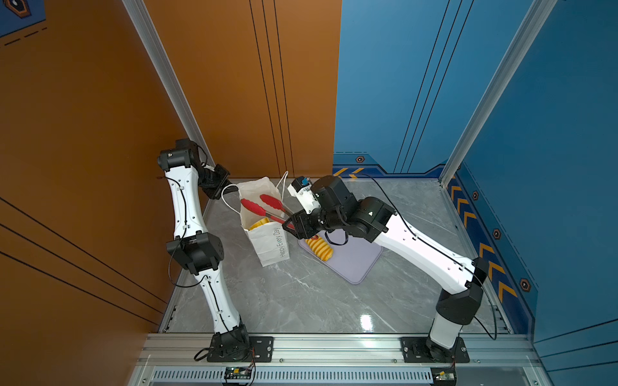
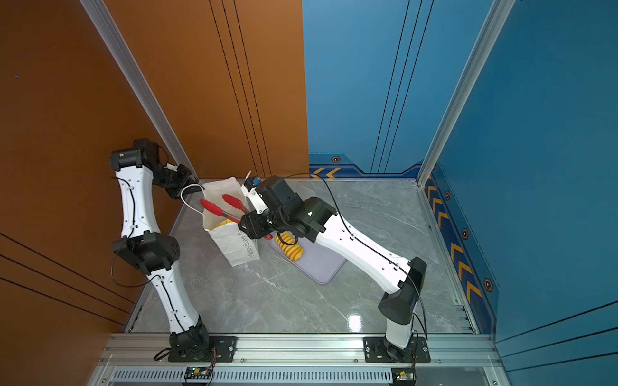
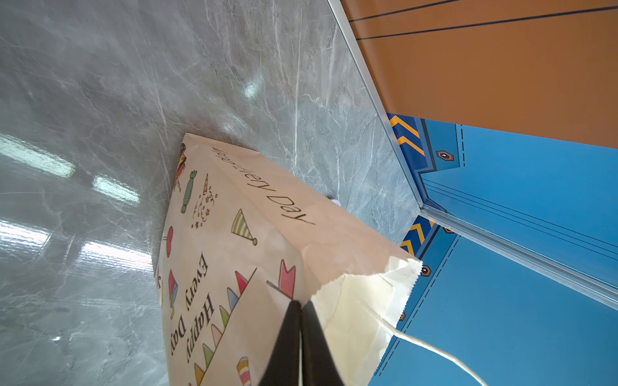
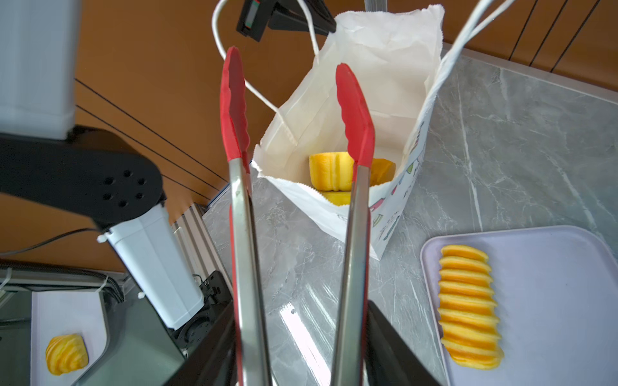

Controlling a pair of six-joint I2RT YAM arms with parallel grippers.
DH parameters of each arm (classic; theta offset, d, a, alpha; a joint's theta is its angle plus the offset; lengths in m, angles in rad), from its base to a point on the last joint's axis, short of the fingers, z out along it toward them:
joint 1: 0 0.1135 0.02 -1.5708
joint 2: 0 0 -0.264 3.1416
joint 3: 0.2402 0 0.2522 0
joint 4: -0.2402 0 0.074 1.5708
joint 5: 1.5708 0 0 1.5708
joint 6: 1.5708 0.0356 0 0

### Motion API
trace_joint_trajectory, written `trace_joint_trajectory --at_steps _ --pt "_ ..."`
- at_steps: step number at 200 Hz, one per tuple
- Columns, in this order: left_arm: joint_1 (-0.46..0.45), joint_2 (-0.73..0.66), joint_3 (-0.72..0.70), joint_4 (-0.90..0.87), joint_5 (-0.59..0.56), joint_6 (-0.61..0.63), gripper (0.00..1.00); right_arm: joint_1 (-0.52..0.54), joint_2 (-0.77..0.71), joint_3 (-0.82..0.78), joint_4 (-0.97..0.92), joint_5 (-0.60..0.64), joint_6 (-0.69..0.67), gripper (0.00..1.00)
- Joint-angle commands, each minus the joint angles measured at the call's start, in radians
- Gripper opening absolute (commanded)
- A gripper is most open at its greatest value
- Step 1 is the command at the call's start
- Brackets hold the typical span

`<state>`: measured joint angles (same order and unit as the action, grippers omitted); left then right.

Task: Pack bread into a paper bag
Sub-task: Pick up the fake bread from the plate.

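The white paper bag (image 1: 271, 244) (image 2: 239, 247) (image 3: 234, 250) (image 4: 378, 83) stands upright and open at the table's back left. My left gripper (image 1: 237, 191) (image 2: 198, 189) (image 3: 301, 302) is shut on its top rim, on the side away from the tray. My right gripper (image 1: 291, 225) (image 2: 245, 225) (image 4: 301, 334), part open, holds metal tongs (image 1: 250, 206) (image 2: 210, 207) (image 4: 240, 217). Their red tips are spread apart over the bag's mouth with nothing between them. Yellow bread (image 1: 259, 223) (image 2: 223, 223) (image 4: 329, 173) lies inside the bag. A ridged long loaf (image 1: 319, 249) (image 2: 291, 249) (image 4: 468, 304) lies on the tray.
The flat lilac tray (image 1: 354, 264) (image 2: 321, 267) (image 4: 551, 300) sits right of the bag, partly under my right arm. In the right wrist view, a yellow ridged pastry (image 4: 67, 354) rests on a white sheet beyond the left arm's base. Walls close in behind and on both sides.
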<state>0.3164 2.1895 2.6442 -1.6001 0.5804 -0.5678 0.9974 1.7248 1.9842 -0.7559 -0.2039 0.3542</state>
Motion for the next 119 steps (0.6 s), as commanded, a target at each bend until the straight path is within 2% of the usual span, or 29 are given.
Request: trace_joint_trajectory --at_steps 1,54,88,119 --pt "-0.008 0.008 -0.006 -0.151 0.015 0.013 0.08 0.008 -0.139 -0.095 0.006 0.058 -0.013 0.58" --pt "-0.003 0.001 -0.008 -0.152 0.022 0.013 0.08 -0.031 -0.335 -0.49 -0.022 0.312 0.01 0.6" --pt "-0.004 0.0 -0.008 -0.152 0.024 0.013 0.08 -0.099 -0.392 -0.689 -0.007 0.346 0.052 0.59" --pt "-0.005 0.004 -0.007 -0.151 0.022 0.014 0.08 -0.126 -0.383 -0.791 0.048 0.298 0.048 0.6"
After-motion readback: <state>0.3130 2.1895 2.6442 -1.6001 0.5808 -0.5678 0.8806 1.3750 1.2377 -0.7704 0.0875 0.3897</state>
